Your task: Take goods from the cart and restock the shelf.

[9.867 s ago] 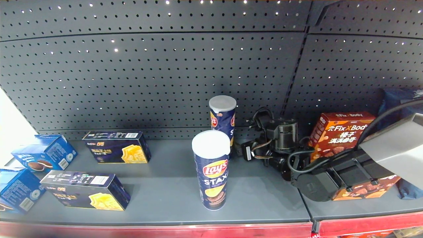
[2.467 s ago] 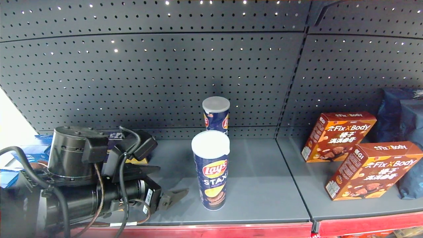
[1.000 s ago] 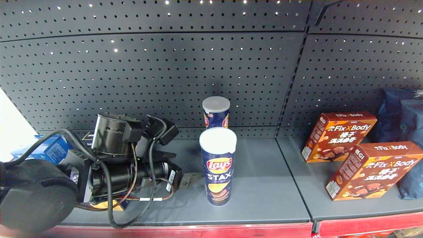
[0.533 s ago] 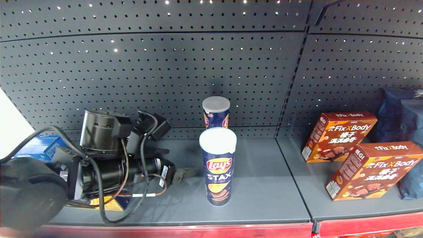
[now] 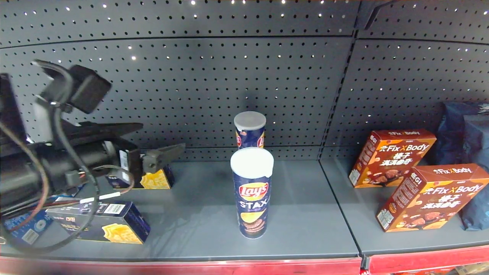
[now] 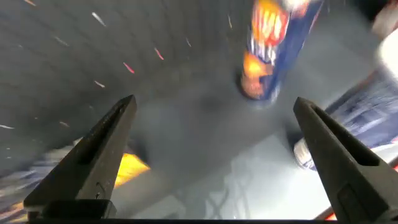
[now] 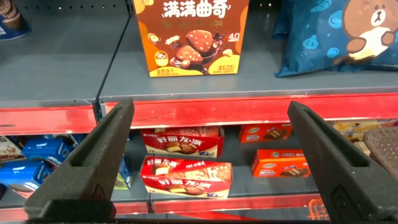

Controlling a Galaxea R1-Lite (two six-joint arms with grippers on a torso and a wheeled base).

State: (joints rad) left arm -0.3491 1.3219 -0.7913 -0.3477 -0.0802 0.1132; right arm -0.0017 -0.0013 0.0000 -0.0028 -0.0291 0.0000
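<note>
Two tall dark-blue chip cans stand mid-shelf, the front can ahead of the back can. My left gripper hangs open and empty above the shelf, left of the cans and clear of them. In the left wrist view, the left gripper is spread wide, with a blurred chip can beyond it. My right gripper is open and empty, facing the shelf front below a brown biscuit box.
Two dark-blue cracker boxes lie left on the grey shelf. Two brown boxes and blue bags sit at right. A red shelf edge and lower red boxes face the right gripper.
The left arm has drawn back from the front can and risen up and to the left, uncovering the cracker boxes. The cans have stayed put over the last second.
</note>
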